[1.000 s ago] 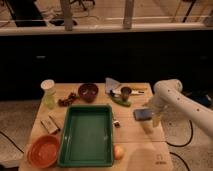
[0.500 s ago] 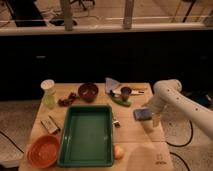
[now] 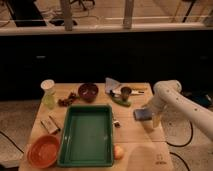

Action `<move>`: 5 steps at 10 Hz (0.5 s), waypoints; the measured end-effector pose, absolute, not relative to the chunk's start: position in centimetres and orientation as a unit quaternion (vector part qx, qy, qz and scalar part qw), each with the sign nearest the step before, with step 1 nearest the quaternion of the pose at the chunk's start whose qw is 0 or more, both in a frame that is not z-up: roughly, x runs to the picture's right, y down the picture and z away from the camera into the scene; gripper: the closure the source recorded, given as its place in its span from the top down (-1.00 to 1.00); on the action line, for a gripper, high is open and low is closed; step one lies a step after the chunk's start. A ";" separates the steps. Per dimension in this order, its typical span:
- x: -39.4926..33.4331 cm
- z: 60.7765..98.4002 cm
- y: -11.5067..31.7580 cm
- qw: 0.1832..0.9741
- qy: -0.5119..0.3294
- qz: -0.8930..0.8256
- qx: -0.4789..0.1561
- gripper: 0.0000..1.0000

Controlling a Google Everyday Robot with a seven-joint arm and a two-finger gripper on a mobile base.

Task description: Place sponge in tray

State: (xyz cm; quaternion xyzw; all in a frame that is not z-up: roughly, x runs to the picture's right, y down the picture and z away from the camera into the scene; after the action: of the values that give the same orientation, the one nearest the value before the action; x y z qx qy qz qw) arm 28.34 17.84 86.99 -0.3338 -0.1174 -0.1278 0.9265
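- Sponge [image 3: 141, 115] sits at the gripper [image 3: 149, 117], near the table's right edge, outside the tray [image 3: 88, 107].
- Grip state: open.
- Tray lies at 9 o'clock from the sponge, long axis running 12–6.

Orange bowl [image 3: 44, 150], dark bowl [image 3: 88, 91], pale cup [image 3: 48, 93]

tray [image 3: 87, 135] central, sponge [image 3: 142, 114] to its right (at the gripper [image 3: 148, 118])
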 end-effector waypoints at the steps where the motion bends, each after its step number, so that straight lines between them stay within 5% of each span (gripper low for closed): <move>1: 28.4 87.1 17.9 0.926 -0.118 -0.129 -0.334 0.60; 5: 28.4 87.1 18.2 0.925 -0.121 -0.130 -0.337 0.60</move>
State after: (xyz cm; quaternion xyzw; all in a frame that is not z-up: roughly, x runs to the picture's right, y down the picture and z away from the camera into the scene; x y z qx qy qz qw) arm 28.41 18.24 87.06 -0.3367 -0.1209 -0.1297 0.9248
